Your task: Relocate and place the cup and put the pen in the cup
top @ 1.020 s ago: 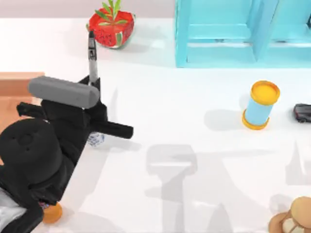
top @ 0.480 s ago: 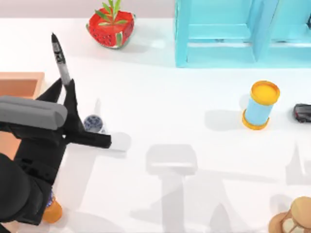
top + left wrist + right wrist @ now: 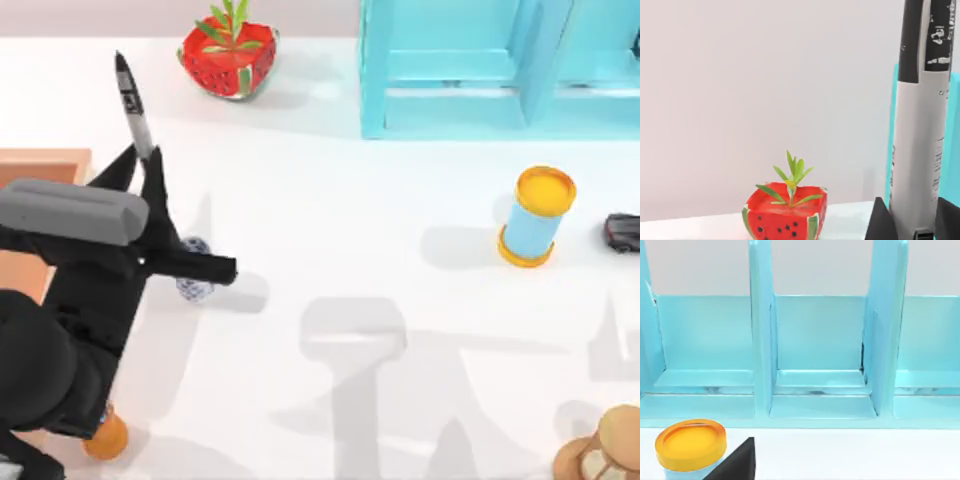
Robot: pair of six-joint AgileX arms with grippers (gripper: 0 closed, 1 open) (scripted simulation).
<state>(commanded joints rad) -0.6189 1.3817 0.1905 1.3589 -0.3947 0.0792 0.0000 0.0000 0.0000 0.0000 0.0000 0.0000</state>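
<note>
My left gripper (image 3: 141,170) is shut on the pen (image 3: 131,108), a slim marker with a black cap and a grey-white barrel. The pen sticks out past the fingertips toward the table's back left. In the left wrist view the pen (image 3: 920,125) stands between the two black fingers (image 3: 880,225). The small white cup with blue pattern (image 3: 195,285) sits on the table just right of the gripper, partly hidden under a black bar of the left arm. A black part of my right gripper (image 3: 735,465) shows near the yellow-topped cylinder.
A watermelon planter (image 3: 228,55) and a teal shelf (image 3: 450,100) stand at the back. A light-blue cylinder with a yellow top (image 3: 537,218) and a dark toy car (image 3: 622,232) are at right. An orange bottle (image 3: 105,438) and a wooden tray (image 3: 45,165) are at left.
My left gripper swung left with the pen, which now leans to the back left, then edged slightly right. The cup has stayed in place.
</note>
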